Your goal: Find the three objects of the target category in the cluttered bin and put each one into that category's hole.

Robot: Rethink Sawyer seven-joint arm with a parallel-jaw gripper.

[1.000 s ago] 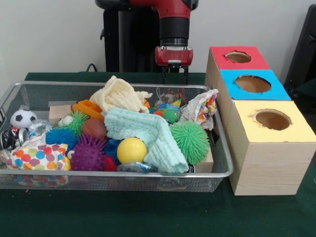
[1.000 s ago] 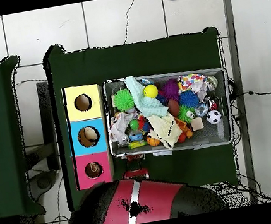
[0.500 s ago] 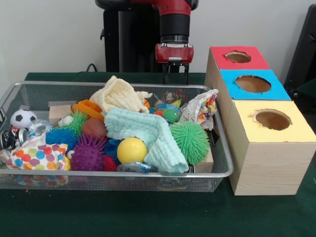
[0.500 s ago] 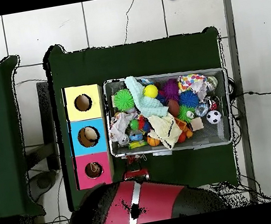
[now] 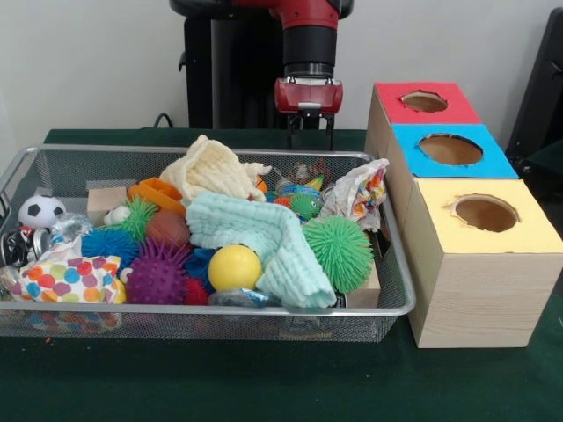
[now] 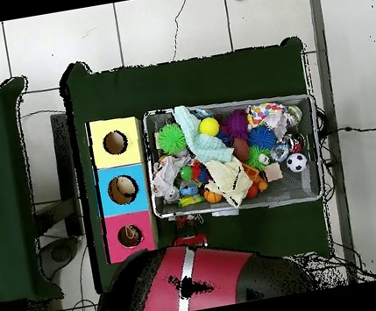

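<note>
While nothing marks which category is wanted, the wire bin (image 5: 387, 303) is the landmark, w/ everything else placed off it. It sits on the green table (image 5: 264, 387), packed w/ toys & cloths.

Inside, front view: yellow ball (image 5: 234, 266) near the bin's front rail, touching the mint cloth (image 5: 264, 239) draped beside it. Green spiky ball (image 5: 339, 252) sits just beside that cloth, toward the bin's box-side end. Purple spiky ball (image 5: 158, 274) & blue spiky ball (image 5: 110, 244) lie on the yellow ball's other side. Polka-dot cloth (image 5: 70, 280) fills the front corner at the end away from the boxes; soccer ball (image 5: 40, 211) is behind it at that same end. Cream cloth (image 5: 211, 170) is heaped at mid-bin toward the back rail, w/ an orange piece (image 5: 158, 193) touching it & a wood block (image 5: 106, 200) further along. Patterned cloth (image 5: 356, 193) leans on the box-side wall.

Beside the bin, touching or nearly so, stands a row of three wooden boxes, each w/ a round hole on top: yellow box (image 5: 484, 255) nearest the bin's front corner, blue box (image 5: 450, 151) next, red box (image 5: 422, 103) level w/ the back rail.

Gripper (image 5: 310, 134) hangs above & just behind the bin's back rail, clear of the contents, holding nothing; fingers (image 5: 331, 134) point down w/ a gap between them, so apart. Overhead, the arm's red & black bulk covers most of it.
</note>
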